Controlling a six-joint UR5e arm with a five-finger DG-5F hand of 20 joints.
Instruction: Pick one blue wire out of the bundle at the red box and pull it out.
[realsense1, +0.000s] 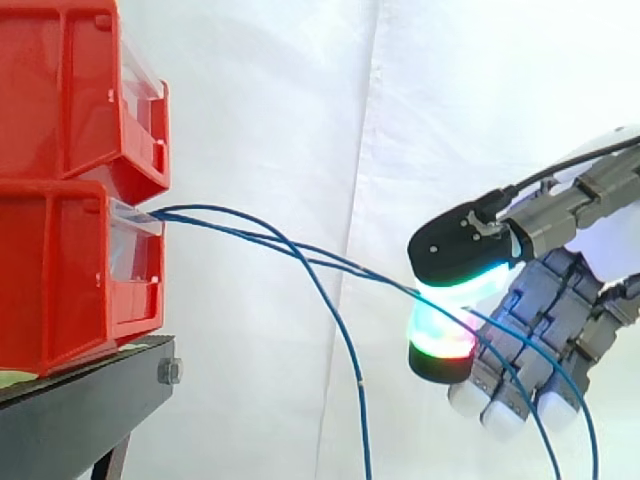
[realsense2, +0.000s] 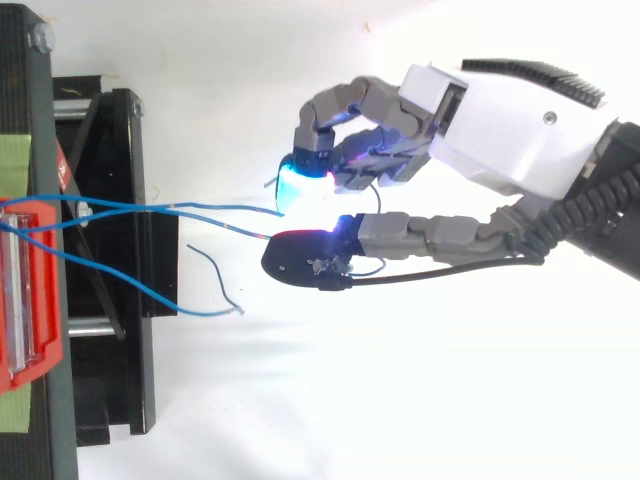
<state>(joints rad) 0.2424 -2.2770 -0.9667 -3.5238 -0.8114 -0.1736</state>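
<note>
Caught – the hand (realsense2: 490, 110) pinches one blue wire (realsense2: 220, 208).
Stacked red bins (realsense1: 70, 150) sit left; at right, glowing pads (realsense1: 445, 335) clamp the wire, stretched from the lower bin (realsense1: 60, 290) – other wires (realsense1: 345, 380) droop loose between.

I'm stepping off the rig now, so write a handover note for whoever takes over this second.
Robot hand: shut, thumb and a finger pinching a blue wire well out from the bins.
Bundle: comes out of the lower red bin; one loose wire hangs down.
Done: wire picked. A second strand runs close beside it; I cannot tell if it is caught too.
Left: pull the wire clear of the bin.
</note>
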